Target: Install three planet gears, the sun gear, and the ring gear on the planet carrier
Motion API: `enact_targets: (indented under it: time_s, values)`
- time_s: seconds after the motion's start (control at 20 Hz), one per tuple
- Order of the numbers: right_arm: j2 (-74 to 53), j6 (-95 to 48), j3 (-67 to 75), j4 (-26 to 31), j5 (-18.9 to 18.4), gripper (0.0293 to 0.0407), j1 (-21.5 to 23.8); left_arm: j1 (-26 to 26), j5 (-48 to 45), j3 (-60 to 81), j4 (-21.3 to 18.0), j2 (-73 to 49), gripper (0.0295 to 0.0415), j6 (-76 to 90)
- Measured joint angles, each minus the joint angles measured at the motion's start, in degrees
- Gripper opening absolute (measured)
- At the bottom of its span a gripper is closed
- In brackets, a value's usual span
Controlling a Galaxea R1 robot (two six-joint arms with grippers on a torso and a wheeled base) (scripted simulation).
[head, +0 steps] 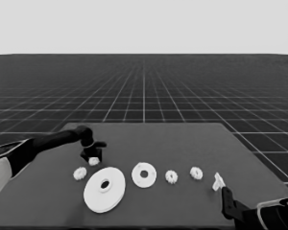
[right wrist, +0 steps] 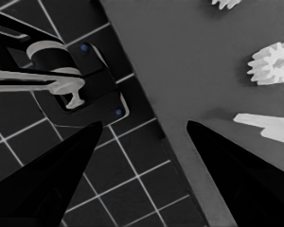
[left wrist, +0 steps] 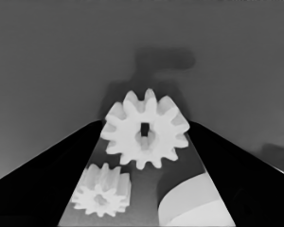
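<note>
Below and to the right of the left gripper (head: 92,156), the large white flat ring gear disc (head: 104,189) is seen lying bare on the dark table (head: 182,139), with nothing stacked beneath it. Farther right of that gripper the mid-sized white round planet carrier (head: 144,175) is found empty, so no gear is judged installed yet. Between the left gripper's fingers one small white toothed gear (left wrist: 145,128) is pinched, seemingly raised above the table. A second gear (head: 79,173) lies just below that gripper, and two more (head: 171,177) (head: 196,173) lie well to its right, past the carrier. Beside the parked right gripper (right wrist: 142,137), whose fingers are spread with nothing between them, a thin white piece (head: 218,181) is seen. All placements are judged outstanding.
</note>
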Motion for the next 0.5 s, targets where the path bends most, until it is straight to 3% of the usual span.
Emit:
enact_targets:
  time_s: [0.1,0.15,0.5]
  values:
    - [0.00,0.00,0.00,0.00,0.00,0.0385,0.00,0.00,-0.04,-0.14,0.07,-0.10,0.0318,0.03]
    - [0.00,0.00,0.00,0.00,0.00,0.0385,0.00,0.00,-0.04,-0.15,0.07,-0.08,0.0312,0.04]
    - [0.00,0.00,0.00,0.00,0.00,0.0385,0.00,0.00,-0.04,-0.17,0.08,-0.08,0.0312,0.04]
